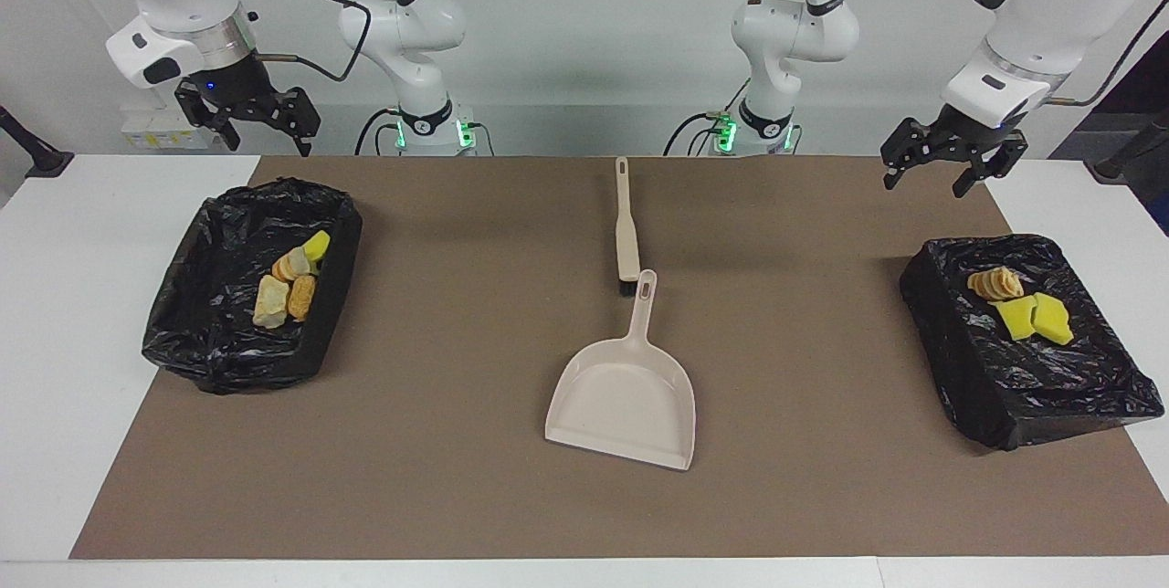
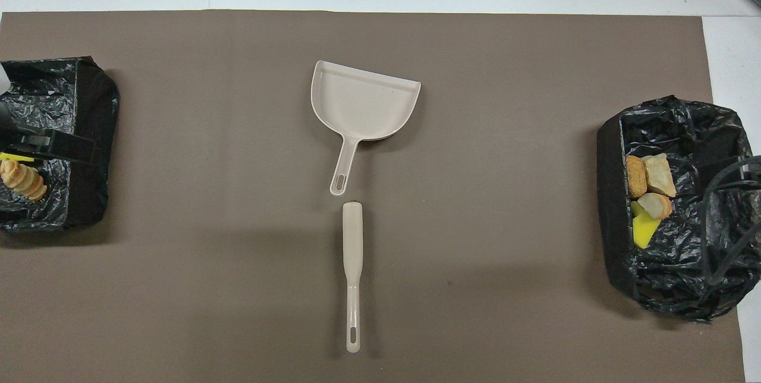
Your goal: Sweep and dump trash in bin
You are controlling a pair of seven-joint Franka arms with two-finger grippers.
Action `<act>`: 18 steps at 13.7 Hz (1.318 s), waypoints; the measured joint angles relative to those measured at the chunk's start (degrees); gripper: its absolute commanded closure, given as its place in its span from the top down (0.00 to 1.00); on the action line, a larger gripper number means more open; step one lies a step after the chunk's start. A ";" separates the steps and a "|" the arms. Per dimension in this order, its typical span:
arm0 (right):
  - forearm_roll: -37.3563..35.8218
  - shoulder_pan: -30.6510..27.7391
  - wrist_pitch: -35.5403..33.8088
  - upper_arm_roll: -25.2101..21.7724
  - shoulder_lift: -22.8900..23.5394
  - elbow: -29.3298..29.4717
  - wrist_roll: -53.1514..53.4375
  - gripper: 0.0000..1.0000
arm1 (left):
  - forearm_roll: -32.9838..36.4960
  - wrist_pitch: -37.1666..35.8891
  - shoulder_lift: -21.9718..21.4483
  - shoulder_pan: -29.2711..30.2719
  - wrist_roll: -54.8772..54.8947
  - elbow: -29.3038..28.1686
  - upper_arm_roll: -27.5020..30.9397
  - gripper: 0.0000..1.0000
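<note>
At the middle of the brown mat [image 1: 438, 442] on the tabletop [image 1: 82, 314] lie the beige dustpan [image 1: 626, 398] and, nearer the robots, the brush [image 1: 626, 227], untouched. The trash sits in two black-lined bins: four scraps [image 1: 290, 282] in the bin [image 1: 228, 360] at the right arm's end, three scraps [image 1: 1018, 300] in the bin [image 1: 1005, 396] at the left arm's end. Both the left tool [image 1: 950, 170] and the right tool [image 1: 248, 124] hang raised, jaws spread, holding nothing.

Two bins lined with black bags: one [image 1: 242, 332] holds four scraps, three tan bread-like lumps [image 1: 272, 299] and a yellow sponge chunk [image 1: 316, 246]; the other [image 1: 1023, 387] holds three, one bread-like lump [image 1: 995, 282] and two yellow chunks [image 1: 1034, 317]. One dustpan [image 1: 626, 401], one brush [image 1: 626, 227], one brown mat [image 1: 457, 442].
</note>
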 measured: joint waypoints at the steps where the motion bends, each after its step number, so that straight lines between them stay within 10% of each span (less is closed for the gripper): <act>1: 0.00 0.00 0.00 0.00 0.00 0.00 0.00 1.00 | 0.03 -0.54 -0.15 3.54 0.00 0.02 -3.71 1.00; 18: 0.00 0.00 0.00 0.00 0.00 0.00 0.00 1.00 | 2.99 -4.22 -1.09 6.95 0.27 0.33 -8.63 1.00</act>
